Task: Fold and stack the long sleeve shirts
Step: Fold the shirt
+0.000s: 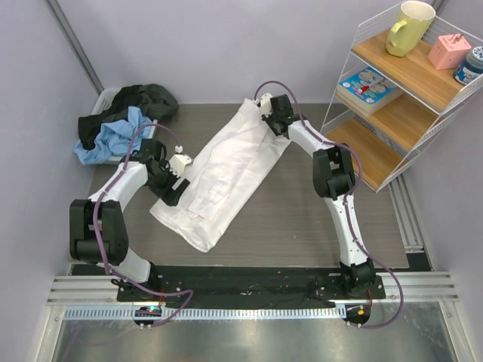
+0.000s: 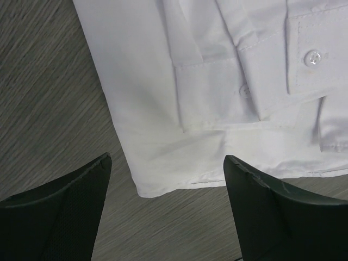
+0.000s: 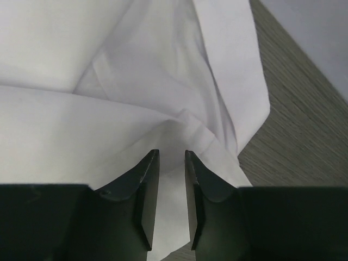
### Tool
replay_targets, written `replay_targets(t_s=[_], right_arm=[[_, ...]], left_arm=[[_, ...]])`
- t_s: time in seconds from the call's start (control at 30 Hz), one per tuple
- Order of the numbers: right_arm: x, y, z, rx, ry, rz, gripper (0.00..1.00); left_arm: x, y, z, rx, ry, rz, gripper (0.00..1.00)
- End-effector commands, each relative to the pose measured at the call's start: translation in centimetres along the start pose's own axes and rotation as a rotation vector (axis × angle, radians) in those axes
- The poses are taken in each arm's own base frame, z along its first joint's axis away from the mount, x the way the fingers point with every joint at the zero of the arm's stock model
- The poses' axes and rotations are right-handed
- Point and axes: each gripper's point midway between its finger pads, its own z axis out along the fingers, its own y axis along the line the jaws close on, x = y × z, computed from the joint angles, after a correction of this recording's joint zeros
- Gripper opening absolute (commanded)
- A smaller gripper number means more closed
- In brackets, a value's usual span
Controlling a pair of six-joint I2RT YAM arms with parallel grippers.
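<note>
A plain white long sleeve shirt (image 1: 226, 173) lies folded lengthwise in a long strip, running diagonally across the grey table. My left gripper (image 1: 172, 192) is open and empty, hovering at the shirt's near-left edge. In the left wrist view its gripper (image 2: 167, 160) straddles the hem corner of the shirt (image 2: 163, 109), with buttoned cuffs (image 2: 304, 60) beyond. My right gripper (image 1: 266, 113) is at the shirt's far end. In the right wrist view the gripper (image 3: 171, 155) is closed to a narrow gap on bunched white cloth (image 3: 136, 81) that puckers toward it.
A bin (image 1: 106, 102) at the back left holds a dark garment (image 1: 143, 102) and a light blue one (image 1: 113, 139). A wire and wood shelf rack (image 1: 392, 113) stands at the right with a yellow mug (image 1: 407, 26), a pink box and a book.
</note>
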Motion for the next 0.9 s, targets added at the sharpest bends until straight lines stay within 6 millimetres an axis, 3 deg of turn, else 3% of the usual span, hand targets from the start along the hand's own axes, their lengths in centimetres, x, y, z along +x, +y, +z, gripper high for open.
replay_targets(t_s=[0.0,0.03,0.17,0.3,0.33,0.43,0.53,0.63,0.73,0.87], right_arm=[[-9.1,-5.6,-6.9,0.096,-0.289,0.097,0.34],[-10.1,-6.1,-9.1,0.087,-0.321,0.114,0.35],[-10.9,-5.8,-13.1,0.035,-0.356,0.153,0.41],[-9.8,-5.5,-14.8,0.002,-0.310,0.181,0.42],[-9.5,-5.3,-15.1,-0.010,-0.302,0.193,0.43],[-8.0,-4.3,-15.9,-0.063,-0.261,0.209,0.43],[-6.6,-4.0,-16.5,-0.090,-0.224,0.221,0.43],[-4.8,-3.7,-17.1,-0.112,-0.182,0.236,0.42],[-3.0,-3.6,-17.0,-0.120,-0.140,0.245,0.41],[-1.7,-3.1,-16.5,-0.155,-0.102,0.278,0.40]], left_arm=[[-1.2,-0.6,0.7,0.022,-0.012,0.064,0.82],[-1.5,-0.5,1.0,0.009,-0.014,0.079,0.81],[-0.9,-1.3,2.8,-0.005,0.048,0.145,0.78],[0.8,-2.6,4.6,-0.019,0.153,0.235,0.75],[2.1,-3.0,5.0,-0.018,0.202,0.246,0.74],[4.1,-5.2,5.6,0.031,0.288,0.299,0.68],[5.0,-8.8,5.3,0.109,0.353,0.369,0.65],[4.6,-13.0,4.8,0.186,0.378,0.431,0.62],[2.4,-16.9,4.6,0.210,0.353,0.505,0.62],[-1.5,-23.8,4.8,0.282,0.283,0.597,0.61]])
